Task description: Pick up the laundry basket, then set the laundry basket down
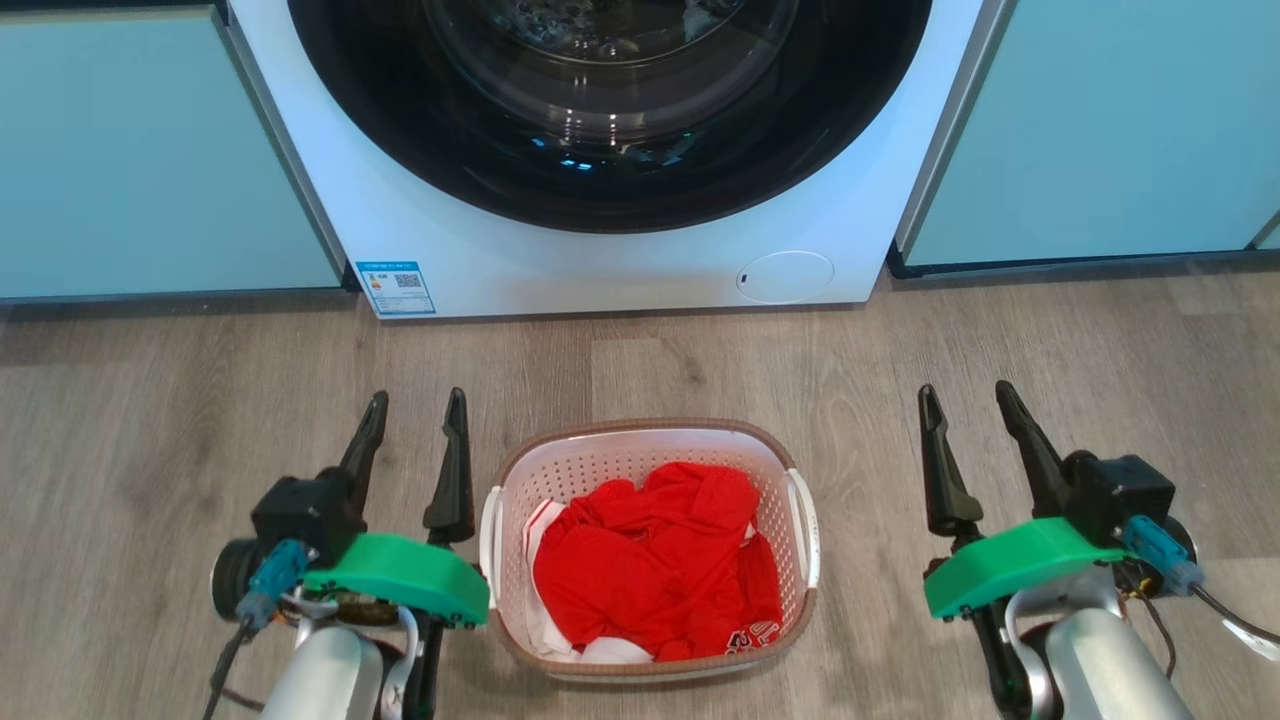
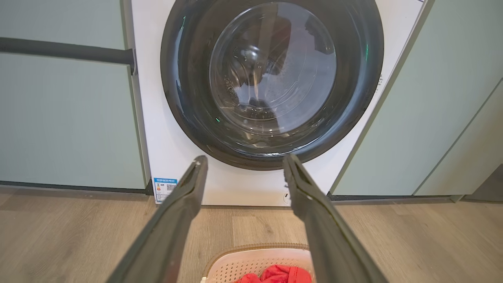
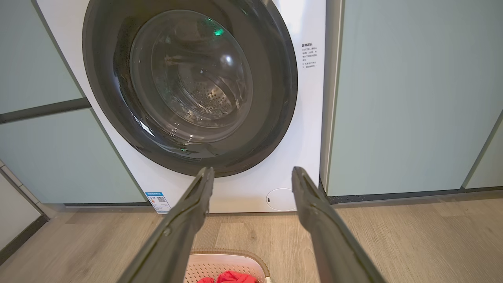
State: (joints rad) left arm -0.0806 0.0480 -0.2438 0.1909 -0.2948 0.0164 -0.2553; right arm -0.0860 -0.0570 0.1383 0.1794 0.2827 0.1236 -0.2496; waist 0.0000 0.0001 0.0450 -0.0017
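The laundry basket (image 1: 640,428) stands upright on the wood floor (image 1: 150,450) in front of the washer (image 1: 620,265). It is in line with the washer's round door and a clear strip of floor lies between them. Its open mouth faces up, and red clothes (image 1: 650,570) lie heaped inside. One brown-rimmed side faces the washer squarely. The two white handles (image 1: 806,530) sit on the sides that run away from the washer. From above it looks wider than it is deep, so its long axis runs parallel to the washer's front.

The left gripper (image 1: 417,395) hangs in front of the washer's lower left corner, below the blue label (image 1: 396,287). Its fingers are spread with nothing between them, and they point toward the washer. The right gripper (image 1: 965,388) hangs just outside the washer's lower right corner. It is likewise spread, empty and aimed at the washer.
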